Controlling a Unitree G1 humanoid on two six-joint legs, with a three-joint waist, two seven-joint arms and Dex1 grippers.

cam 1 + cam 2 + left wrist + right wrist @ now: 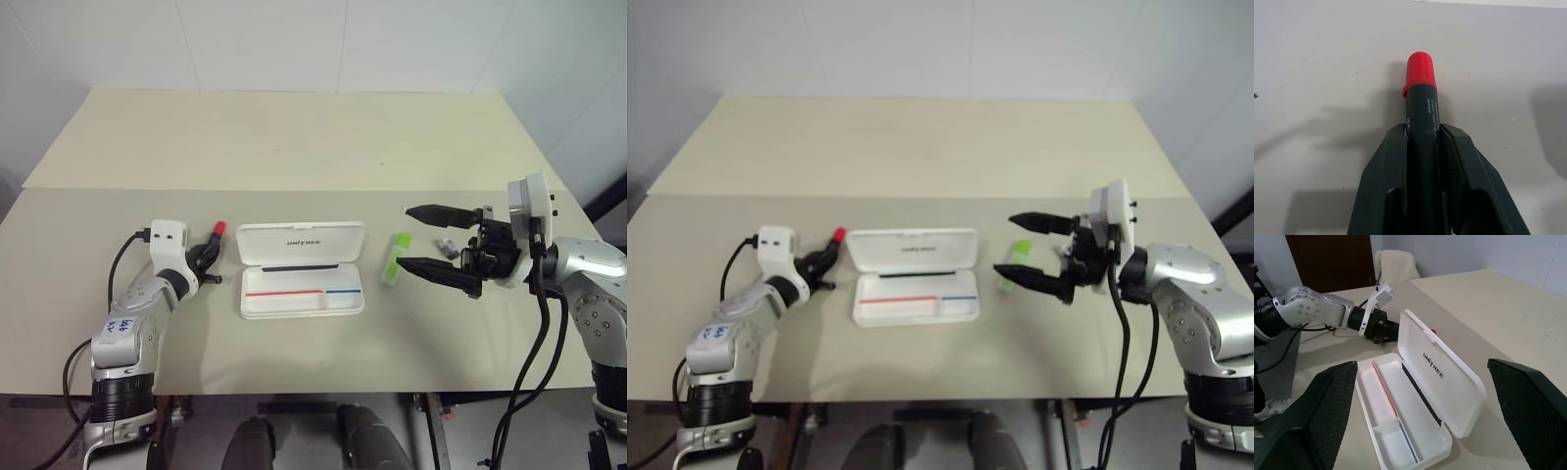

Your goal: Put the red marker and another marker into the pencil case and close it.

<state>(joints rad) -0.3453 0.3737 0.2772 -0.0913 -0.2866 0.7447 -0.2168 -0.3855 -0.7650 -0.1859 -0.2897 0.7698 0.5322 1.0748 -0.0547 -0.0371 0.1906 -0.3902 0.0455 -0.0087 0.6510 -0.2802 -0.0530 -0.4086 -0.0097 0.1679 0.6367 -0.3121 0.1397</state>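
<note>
The red marker (1420, 105) is clamped by the left end effector (1422, 142) (barrel hidden between fingers). The right end effector (429, 240) is held wide apart, empty, near the green marker (395, 257).

A pale beige table (294, 137) stands against white walls, a cream chair (1396, 264) (cushioned) beyond.

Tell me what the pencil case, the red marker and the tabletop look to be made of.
Pencil case: hard white plastic by the look, smooth and slightly glossy, with moulded compartments and a rigid lid standing open.
Red marker: likely plastic, with a glossy red cap and a black printed barrel, clamped in the left gripper.
Table: matte pale cream surface, probably laminate; the material is uncertain.
</note>
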